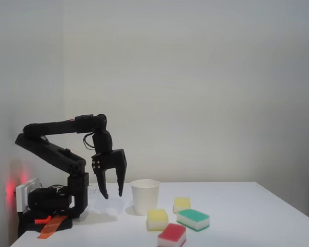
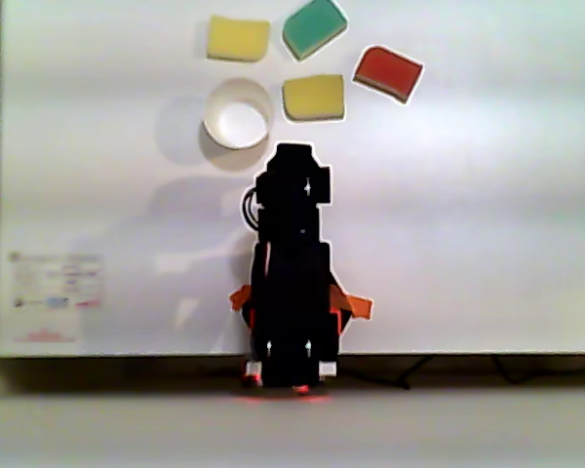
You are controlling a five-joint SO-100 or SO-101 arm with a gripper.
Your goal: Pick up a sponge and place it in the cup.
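- The cup (image 1: 145,196), a plain white paper one, stands upright on the table (image 1: 247,211), and it is the landmark for all places here. In the other view, which looks down from above, the inside of the cup (image 2: 238,113) shows only white; nothing can be seen in it.
- In the fixed view, the red-topped sponge (image 1: 172,234) lies nearest to the camera, in front of the cup and to its right.
- The sponge (image 1: 157,219), pale yellow with a whitish lower layer, lies just beside the cup, in front and right of it. From above, this sponge (image 2: 313,97) is just right of the cup, close to it but apart.
- The green-topped sponge (image 1: 193,219) lies further right of the cup.
- A second yellow sponge (image 1: 182,204) lies right of the cup and behind the first one.
- The gripper (image 1: 112,196) hangs left of the cup, just beside it, pointing down. Its fingers are spread apart and nothing is between them.
- The black arm (image 1: 51,149) stands on its base at the left end of the table, well apart from the cup.
- The table is white and smooth. From above, a printed sticker (image 2: 57,281) is on the table, well apart from the cup.
- Behind the cup there is a plain pale wall (image 1: 195,77). A red glow (image 1: 11,188) shows on the wall near the arm's base.
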